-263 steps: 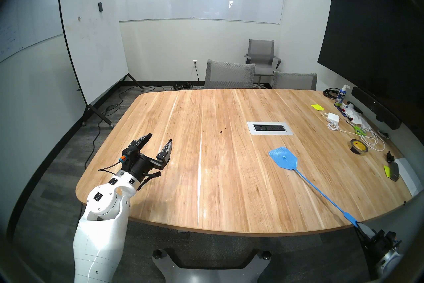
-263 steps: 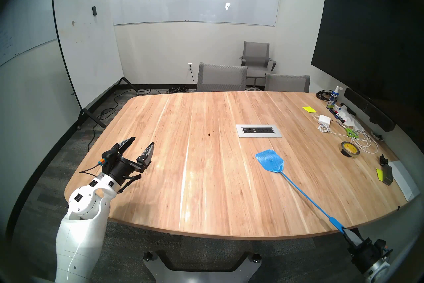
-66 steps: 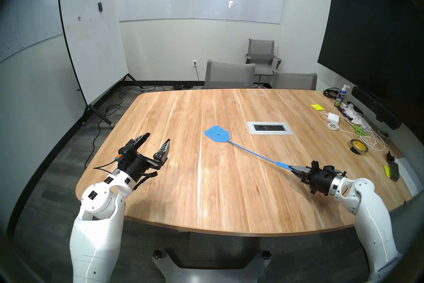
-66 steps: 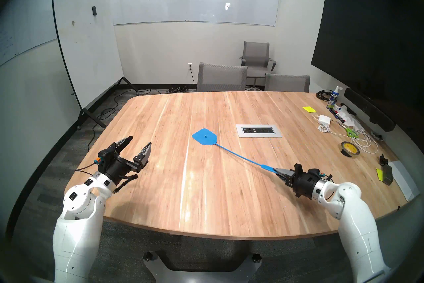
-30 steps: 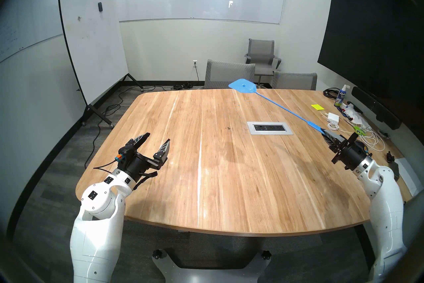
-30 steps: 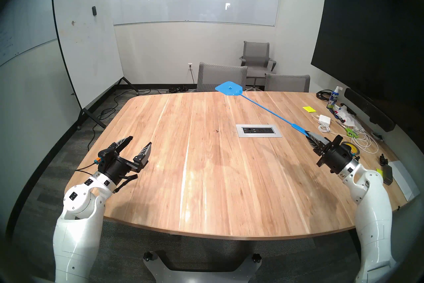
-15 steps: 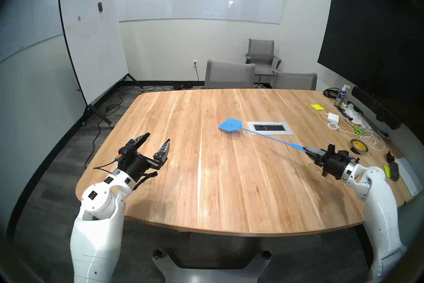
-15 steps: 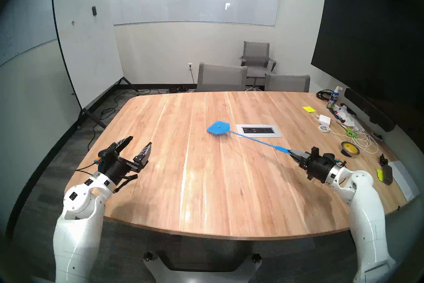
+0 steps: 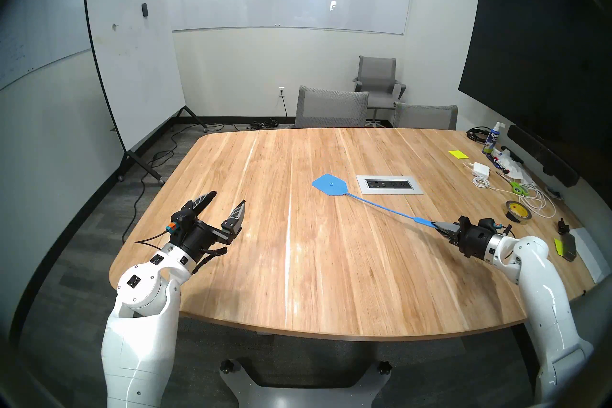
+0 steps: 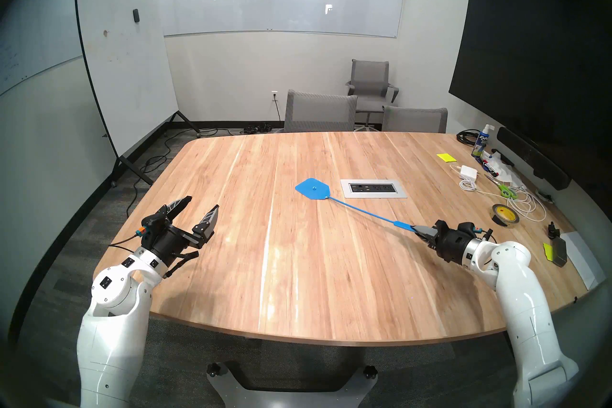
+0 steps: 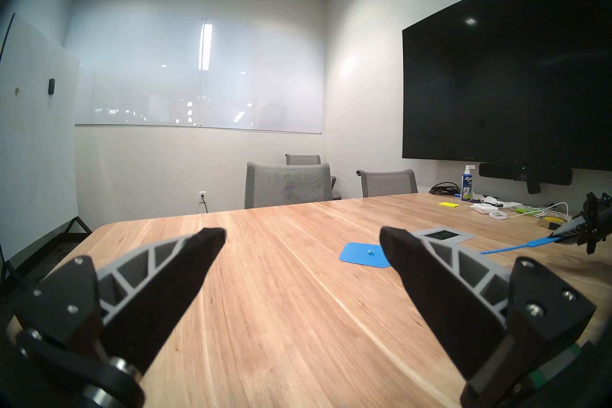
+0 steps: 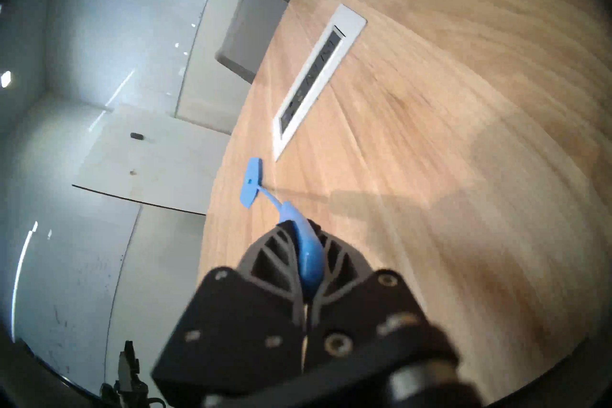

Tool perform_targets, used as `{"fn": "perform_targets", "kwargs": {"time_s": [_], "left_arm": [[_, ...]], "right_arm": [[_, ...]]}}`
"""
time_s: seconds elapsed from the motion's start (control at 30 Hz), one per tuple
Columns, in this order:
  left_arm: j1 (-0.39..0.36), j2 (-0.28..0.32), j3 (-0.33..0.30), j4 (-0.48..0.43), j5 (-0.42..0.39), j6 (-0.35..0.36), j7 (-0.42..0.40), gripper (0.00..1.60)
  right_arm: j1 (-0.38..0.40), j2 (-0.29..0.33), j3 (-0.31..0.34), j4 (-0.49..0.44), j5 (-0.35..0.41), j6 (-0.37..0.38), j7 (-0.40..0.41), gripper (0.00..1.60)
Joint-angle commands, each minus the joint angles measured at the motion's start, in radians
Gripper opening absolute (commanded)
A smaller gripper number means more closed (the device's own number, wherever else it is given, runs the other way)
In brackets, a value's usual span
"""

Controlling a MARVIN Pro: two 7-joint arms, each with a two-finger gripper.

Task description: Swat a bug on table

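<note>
My right gripper [image 9: 442, 226] [image 10: 420, 229] [image 12: 298, 231] is shut on the handle end of a blue fly swatter [image 9: 330, 185] [image 10: 313, 189] [image 11: 364, 254] [image 12: 251, 182]. The swatter's flat head lies down on the wooden table [image 9: 298, 265] [image 10: 281, 281], just left of the silver outlet panel [image 9: 389, 184] [image 10: 373, 188] [image 12: 318, 76]. The bug is hidden; no speck shows beside the head. My left gripper [image 9: 227, 202] [image 10: 203, 203] [image 11: 301, 240] hovers open and empty over the table's near left corner.
Along the table's right side lie a tape roll [image 9: 518, 211], white cables [image 9: 536, 198], green scissors [image 9: 518, 188], a white charger [image 9: 481, 168], yellow notes [image 9: 457, 154] and a spray bottle [image 9: 492, 139]. Grey chairs [image 9: 331, 107] stand behind the far edge. A whiteboard [image 9: 132, 59] stands at the left.
One second ago the swatter was raised high over the far edge with the bug visible left of the panel. It swung down, and its head now lies flat there. Left arm unmoved.
</note>
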Motion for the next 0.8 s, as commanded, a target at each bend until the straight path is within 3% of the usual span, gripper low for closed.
{"fn": "perform_targets", "kwargs": {"time_s": [0.0,0.27,0.77], "left_arm": [[-0.005,-0.001,0.002,-0.02,0.001,0.0,0.0,1.6],[-0.005,-0.003,0.001,-0.022,0.003,0.002,-0.001,1.6],[-0.006,-0.008,-0.003,-0.022,0.007,0.004,-0.005,1.6]], "right_arm": [[0.019,0.013,0.067,-0.027,0.054,0.001,0.114,0.0],[-0.011,0.002,0.143,-0.052,0.131,0.044,0.194,0.0],[-0.041,-0.03,0.292,-0.118,0.306,0.131,0.195,0.0]]}}
